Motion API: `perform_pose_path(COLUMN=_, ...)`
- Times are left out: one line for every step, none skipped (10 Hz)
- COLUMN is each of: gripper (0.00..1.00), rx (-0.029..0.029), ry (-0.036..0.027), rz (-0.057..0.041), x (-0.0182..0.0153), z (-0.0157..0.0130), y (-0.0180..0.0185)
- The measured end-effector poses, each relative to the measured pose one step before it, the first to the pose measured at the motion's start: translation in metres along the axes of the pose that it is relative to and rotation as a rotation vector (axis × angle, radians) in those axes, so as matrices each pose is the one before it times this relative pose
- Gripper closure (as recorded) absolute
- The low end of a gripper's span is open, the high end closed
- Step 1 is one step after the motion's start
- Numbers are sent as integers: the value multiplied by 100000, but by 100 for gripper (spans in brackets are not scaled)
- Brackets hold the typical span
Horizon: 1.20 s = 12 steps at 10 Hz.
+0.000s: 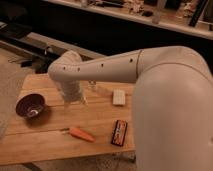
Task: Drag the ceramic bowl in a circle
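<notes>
- Wooden table (35, 147): occupies the lower left and centre of the frame; light wood top.
- Robot arm (105, 67): white, enters from the large rounded body at the right of the frame and reaches leftwards across the upper part of the table, then turns down at the wrist.
- Gripper (74, 100): hangs below the wrist, left of centre in the frame, over the back half of the table. Its lower end is seen against the wood; its height and any contact with the table cannot be confirmed. It is part open. Nothing is seen in its hold.
- Ceramic bowl (31, 105): dark maroon, round and shallow, with a bright glint inside. It sits upright on the table at the left of the frame, near the table's left edge. It is to the left of the gripper and clear of it, with bare wood between the two.
- Carrot (80, 133): lies on the table below the gripper in the frame, tip pointing right, apart from the bowl.
- Dark snack bar (118, 132): lies flat just right of the carrot, near the table's front right.
- Small white block (119, 97): rests on the table under the forearm, centre of the frame.
- Background: a dark counter runs across the top of the frame; its items are not identifiable.
</notes>
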Motion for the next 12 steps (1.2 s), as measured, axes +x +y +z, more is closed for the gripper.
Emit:
perform_pose_path(gripper=35, rx=-176, ry=-374, rz=-3714, x=-742, z=286, y=1420)
perform_pose_path(gripper=35, rx=-332, ry=-205, rz=-2793, x=-553, z=229, y=1219)
perform_pose_path(gripper=35, rx=-665, ry=-354, rz=-3910, x=-938, z=436, y=1930)
perform_pose_path(gripper=35, rx=-727, ry=-36, rz=-1850, x=-634, z=311, y=1024)
perform_pose_path(gripper=35, rx=-1034, ry=-81, rz=-1498, x=-867, z=290, y=943)
perform_pose_path(gripper=35, rx=-2169, ry=15, rz=-1425, x=-1149, z=252, y=1257)
perform_pose_path(gripper=35, rx=-2122, ry=83, rz=-500, x=-752, z=170, y=844)
perform_pose_path(gripper=35, rx=-3387, ry=-77, rz=700, x=-1071, z=218, y=821)
perform_pose_path(gripper=35, rx=-2499, ry=-115, rz=737, x=-736, z=158, y=543)
perform_pose_path(gripper=35, rx=-2940, ry=15, rz=413, x=-892, z=364, y=762)
perform_pose_path(gripper=35, rx=-1266, ry=267, rz=-655, x=-559, z=499, y=678)
perform_pose_path(gripper=35, rx=-402, ry=344, rz=-916, x=-383, z=528, y=515)
